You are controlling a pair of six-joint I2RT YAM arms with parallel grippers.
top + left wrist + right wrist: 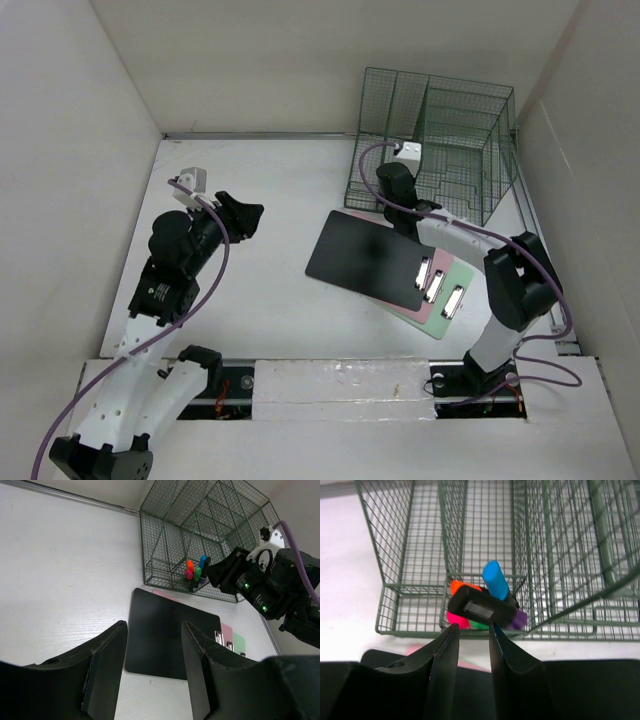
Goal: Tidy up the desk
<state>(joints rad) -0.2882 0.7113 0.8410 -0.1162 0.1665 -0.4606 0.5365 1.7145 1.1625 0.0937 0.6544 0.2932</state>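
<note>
On the white desk [270, 320] lies a black clipboard [365, 260], stacked over a pink one [415, 312] and a green one [462, 272]. A dark green wire rack [460, 110] stands at the back right. Its small front compartment holds several coloured markers [495, 580] with a black block [482, 607] lying across them. My right gripper [472, 630] is just in front of that block, open by a narrow gap with nothing between the fingers. My left gripper [154, 630] hovers open and empty over the desk, left of the clipboards.
White walls close in the desk on the left, back and right. The rack [200, 535] sits in the back right corner, with the right arm [510, 290] bent beside the clipboards. Bare desk surface [60, 580] lies under and behind my left gripper.
</note>
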